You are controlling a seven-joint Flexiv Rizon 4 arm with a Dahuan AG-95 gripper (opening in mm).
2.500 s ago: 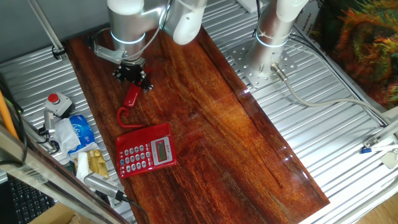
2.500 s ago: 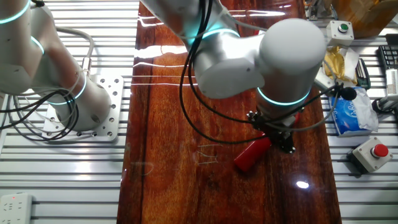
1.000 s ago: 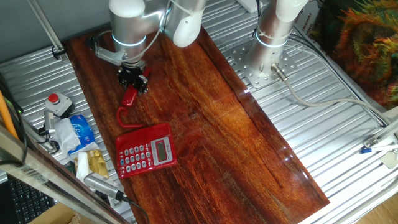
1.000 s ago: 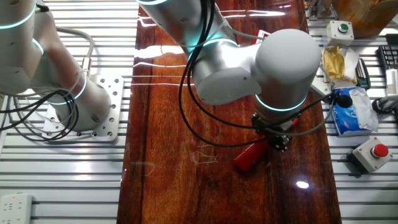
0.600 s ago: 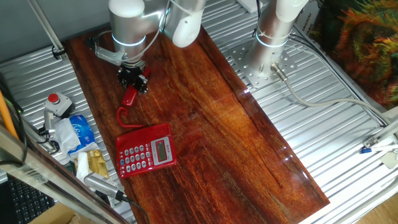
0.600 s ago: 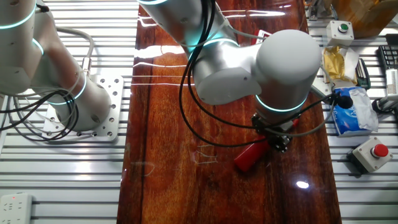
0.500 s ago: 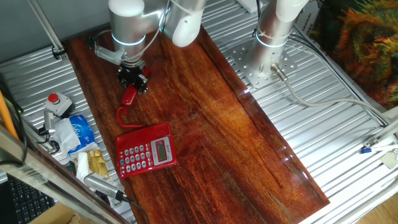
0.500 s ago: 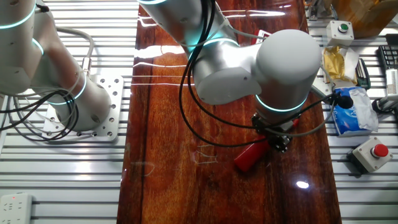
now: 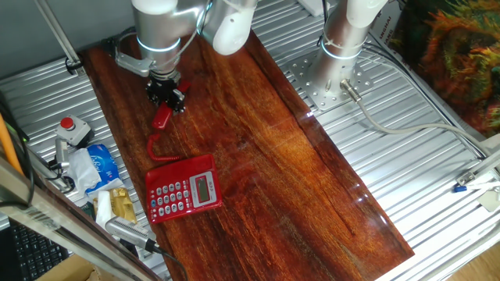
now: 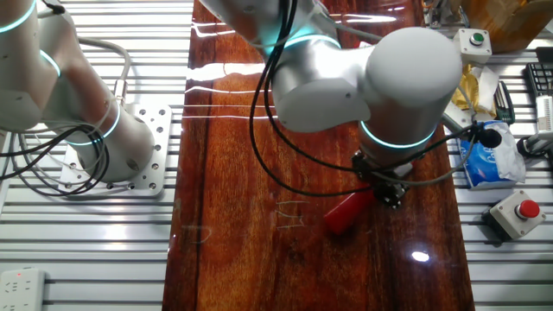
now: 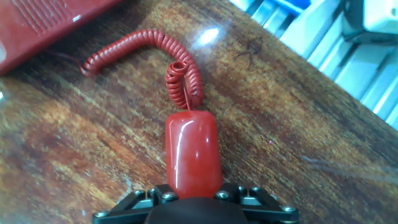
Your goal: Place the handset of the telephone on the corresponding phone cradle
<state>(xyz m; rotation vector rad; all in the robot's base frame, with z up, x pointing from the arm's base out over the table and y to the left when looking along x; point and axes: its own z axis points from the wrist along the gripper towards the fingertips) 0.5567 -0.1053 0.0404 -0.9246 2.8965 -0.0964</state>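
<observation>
The red handset (image 9: pixel 162 117) lies near the far left of the wooden table, and my gripper (image 9: pixel 166 97) is shut on its middle. In the other fixed view the handset (image 10: pixel 346 212) sticks out to the lower left of the gripper (image 10: pixel 385 193). In the hand view the handset (image 11: pixel 193 152) runs up from between the jaws, and its curly cord (image 11: pixel 163 51) loops toward the telephone (image 11: pixel 43 18). The red telephone (image 9: pixel 183 190) sits in front of the handset, with its phone cradle (image 9: pixel 181 168) bare on the side facing the handset.
A grey box with a red button (image 9: pixel 69 129) sits left of the table, with a blue-white packet (image 9: pixel 100 160) and a gold packet (image 9: pixel 119 204) near it. A second arm's base (image 9: pixel 344 47) stands on the metal bench at the right.
The gripper has closed on the handset. The cord's loop has stretched a little.
</observation>
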